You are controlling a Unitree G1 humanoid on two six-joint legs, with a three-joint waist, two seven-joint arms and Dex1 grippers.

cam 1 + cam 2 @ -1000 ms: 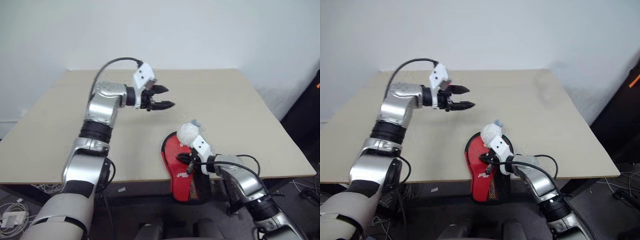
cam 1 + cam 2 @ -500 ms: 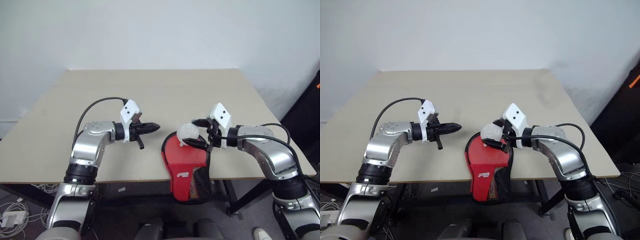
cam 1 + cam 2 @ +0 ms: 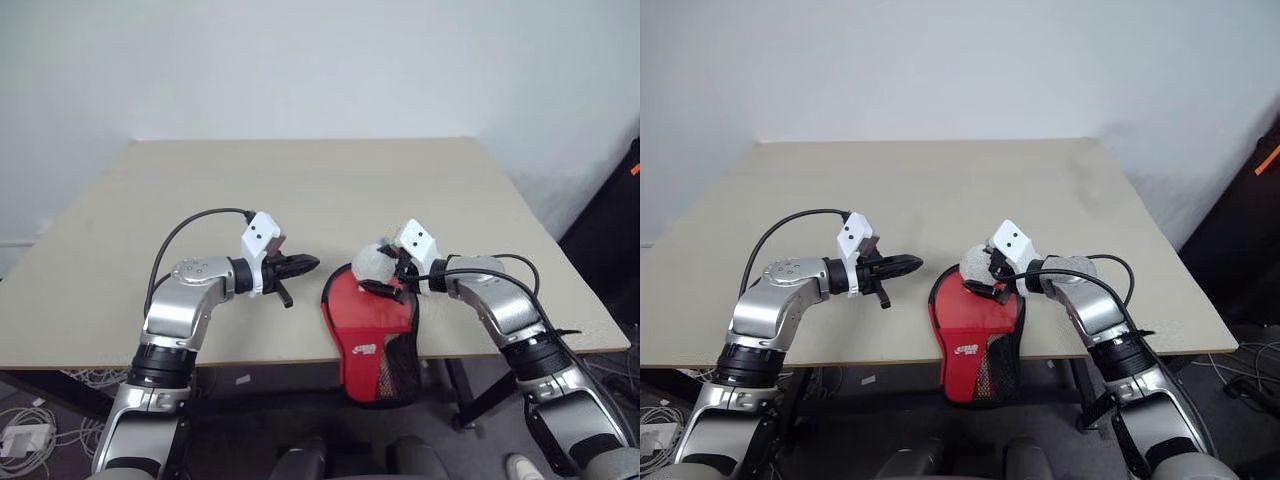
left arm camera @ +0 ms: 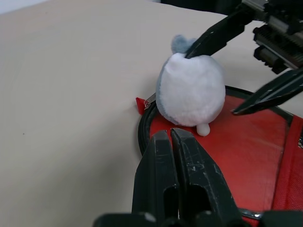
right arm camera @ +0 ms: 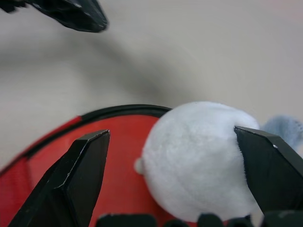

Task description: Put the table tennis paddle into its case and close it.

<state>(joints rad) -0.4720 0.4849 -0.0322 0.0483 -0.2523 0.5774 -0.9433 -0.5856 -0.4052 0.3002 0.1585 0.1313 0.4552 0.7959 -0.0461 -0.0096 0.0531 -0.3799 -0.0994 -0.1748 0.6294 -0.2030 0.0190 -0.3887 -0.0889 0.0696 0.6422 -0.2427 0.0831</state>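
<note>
The case (image 3: 362, 318) lies red face up at the table's front edge, its black mesh end hanging over the edge. A small white wad (image 3: 377, 264) sits on its far rim. My right gripper (image 3: 384, 269) is open around the wad, with one finger (image 4: 213, 35) against its top and the other finger (image 4: 270, 92) just clear of it. My left gripper (image 3: 302, 265) is shut and empty, pointing at the case's left rim from a short gap away. The table tennis paddle is hidden.
The beige table (image 3: 300, 180) stretches back to a white wall. A dark object (image 3: 625, 210) stands off the table's right side. Cables (image 3: 25, 425) lie on the floor at the lower left.
My left arm has come down from above the table to beside the case, and its gripper has shut. My right arm has risen from the table's front edge to the wad and opened.
</note>
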